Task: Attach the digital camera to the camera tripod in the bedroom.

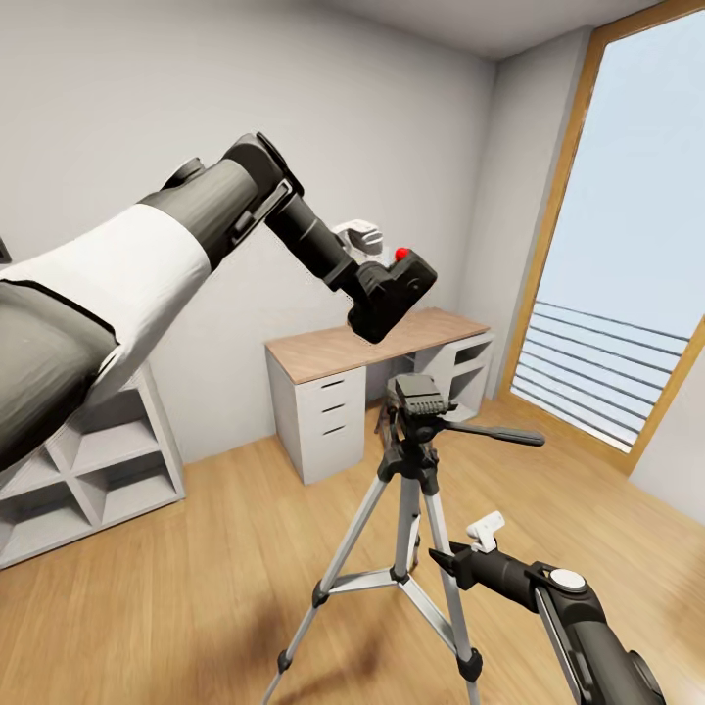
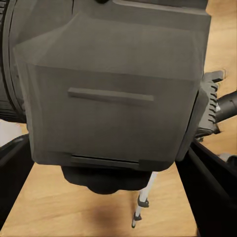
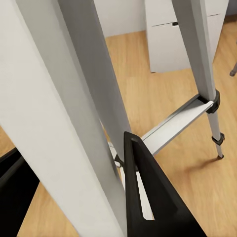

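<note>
We are carrying the small, chunky black digital camera with the round red button on top (image 1: 399,284) in the air, above and slightly left of the black head of the tall camera tripod with silver-grey legs (image 1: 419,401), with clear space between them. In the left wrist view the camera body (image 2: 113,94) is sitting close before the lens, its flat grey face toward us, with the ridged tripod head just beside it.

We are judging the camera to be rigid, fairly light and hard-shelled, smooth enough to slip if the grip loosens, and best held across its flat sides so that its underside stays free for the mounting plate. The tripod looks stiff but top-heavy on its thin legs, so a sideways push on the head could tip it.

The left gripper (image 1: 377,279) is clamping the camera between its dark fingers (image 2: 210,187), which are lying along either side of the body. The right gripper (image 1: 470,550) is hanging low beside a tripod leg, with a pale mount (image 1: 486,530) raised on its wrist. In the right wrist view a black finger (image 3: 148,197) is standing just beside the grey leg, though we cannot tell whether it is touching, nor how far the jaws are parted.

Behind are a wood-topped white desk (image 1: 333,351) and white cube shelves (image 1: 88,460).
</note>
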